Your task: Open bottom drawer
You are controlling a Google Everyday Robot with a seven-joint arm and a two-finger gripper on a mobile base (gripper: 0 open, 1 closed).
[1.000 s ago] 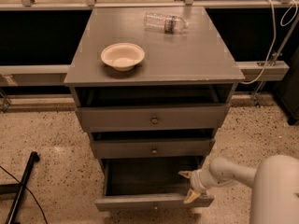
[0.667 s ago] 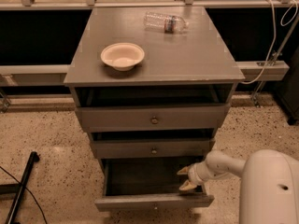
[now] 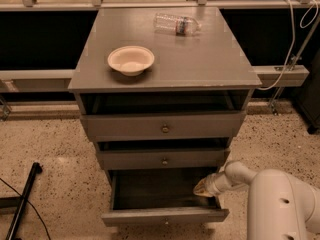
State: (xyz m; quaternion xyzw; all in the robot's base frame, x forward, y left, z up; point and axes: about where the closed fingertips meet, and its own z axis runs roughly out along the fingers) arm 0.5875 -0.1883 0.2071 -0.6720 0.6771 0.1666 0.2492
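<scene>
bottom drawer (image 3: 165, 216), a grey wooden one with the slimmest front of the three, stands open at the foot of the grey wooden cabinet (image 3: 210, 69). its front is well forward of the two above and its plain dark grey inside is showing. the gripper (image 3: 204, 188), a pale yellowish tip on the white arm (image 3: 236, 175), sits inside this drawer, low by its right wall and just behind the front panel. it is mostly closed, but whether it has hold of anything cannot be told for sure. the arm reaches in from the lower right corner of the view. above the gripper, the mid-sized grey middle drawer (image 3: 130, 160) and the taller grey top drawer (image 3: 125, 127) each carry a small round metal knob at the centre, with a dark gap above each front. on the cabinet's flat top a cream round bowl (image 3: 131, 60) rests upright near the left, and a clear plastic bottle (image 3: 176, 24) lies on its side toward the back right, well apart from the bowl. a black pole (image 3: 25, 200) lies on the speckled floor (image 3: 60, 149) at the lower left.
</scene>
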